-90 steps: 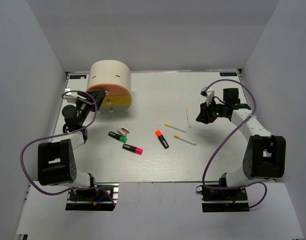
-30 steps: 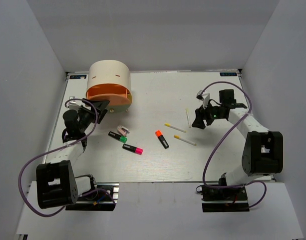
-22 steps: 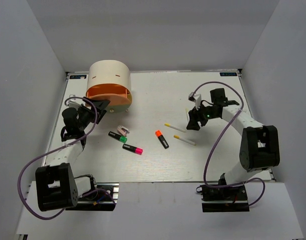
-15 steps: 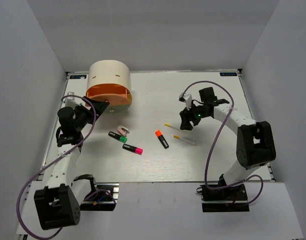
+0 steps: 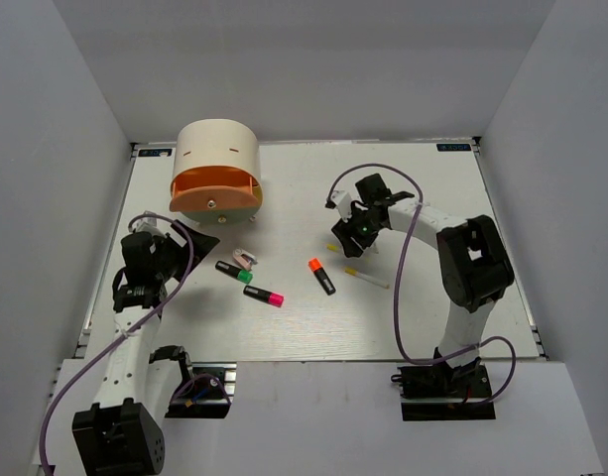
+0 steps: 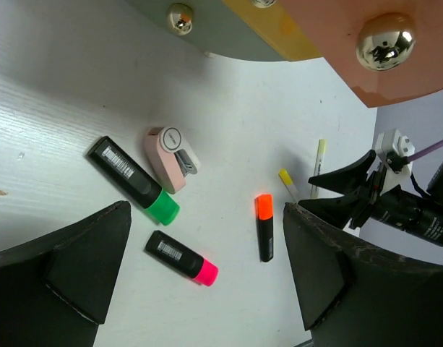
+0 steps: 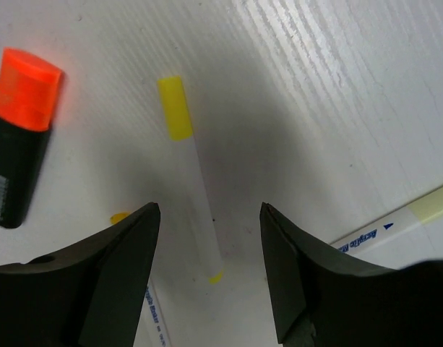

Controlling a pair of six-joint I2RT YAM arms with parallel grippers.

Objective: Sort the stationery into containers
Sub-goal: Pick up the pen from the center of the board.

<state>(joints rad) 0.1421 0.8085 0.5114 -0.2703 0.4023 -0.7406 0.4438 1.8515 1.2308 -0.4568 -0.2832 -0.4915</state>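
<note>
Right gripper: the right gripper (image 7: 210,211) is hanging low over the tabletop (image 5: 432,317), its jaws standing apart and clamping nothing.
Stick under it: a thin white stick (image 7: 194,189) is lying flat between the two fingers, with a gap showing on either side and its yellow tip pointing away from the wrist.
Nearby pieces: the orange highlighter (image 7: 20,155) is lying near the stick toward the left edge of the wrist view, and a second white stick (image 7: 398,217) is lying off to the right.
Left gripper: the left gripper (image 6: 207,213) is hanging over the near-left part of the tabletop, jaws spread wide and holding nothing.
Ahead of it: the green highlighter (image 6: 134,181), the pink-and-white piece (image 6: 170,159) and the pink highlighter (image 6: 183,258) are lying loose on the tabletop.
Containers: the orange drawer (image 5: 216,188) is standing out of the cream unit (image 5: 219,147) at the far left, with the yellow drawer (image 6: 286,32) showing beneath it.
Change over three seconds: the right gripper is now over the sticks, having come in from the right side; the left gripper has drawn back from the drawers toward the near edge; the highlighters are lying where they were.
</note>
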